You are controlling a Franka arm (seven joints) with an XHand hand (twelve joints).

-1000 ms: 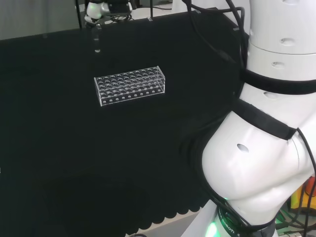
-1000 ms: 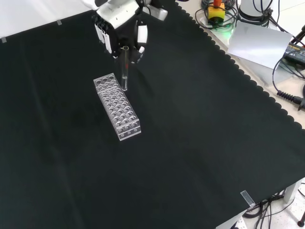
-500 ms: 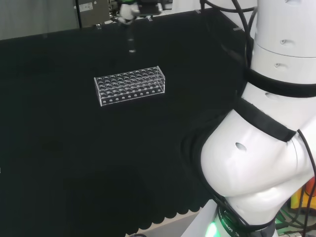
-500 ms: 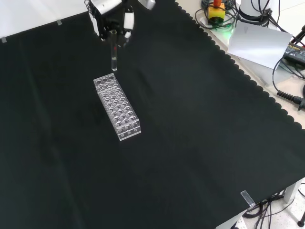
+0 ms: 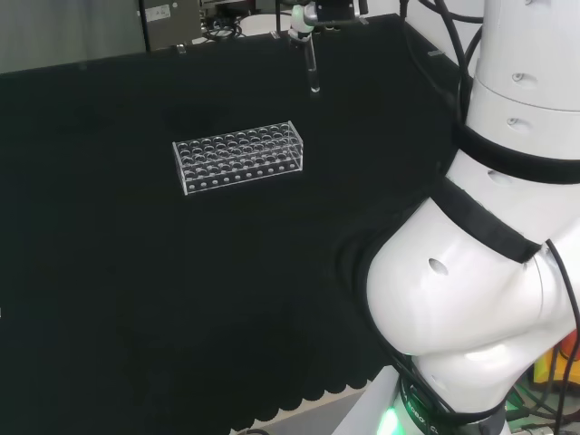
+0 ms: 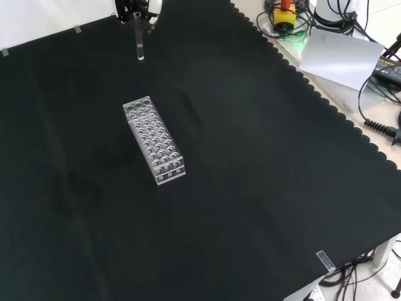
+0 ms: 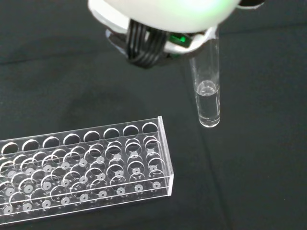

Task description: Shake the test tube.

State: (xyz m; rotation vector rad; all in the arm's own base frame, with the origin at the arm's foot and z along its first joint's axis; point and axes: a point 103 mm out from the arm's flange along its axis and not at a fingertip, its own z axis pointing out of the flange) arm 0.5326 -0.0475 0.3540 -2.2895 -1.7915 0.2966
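The black cloth (image 6: 250, 188) covers the bench. On it stands a clear rack (image 6: 154, 139), its holes empty. Beyond the rack's far end in the front view, at the frame's top edge, the hand (image 6: 139, 6) has its fingers closed on a glass tube (image 6: 138, 44). The tube hangs upright, clear of the rack, with a little clear liquid at its bottom (image 7: 208, 103).

Clear glossy test tube (image 7: 207, 91); clear, shiny plastic rack (image 7: 86, 172); matt black cloth (image 6: 250, 175); glossy white arm (image 5: 489, 272).
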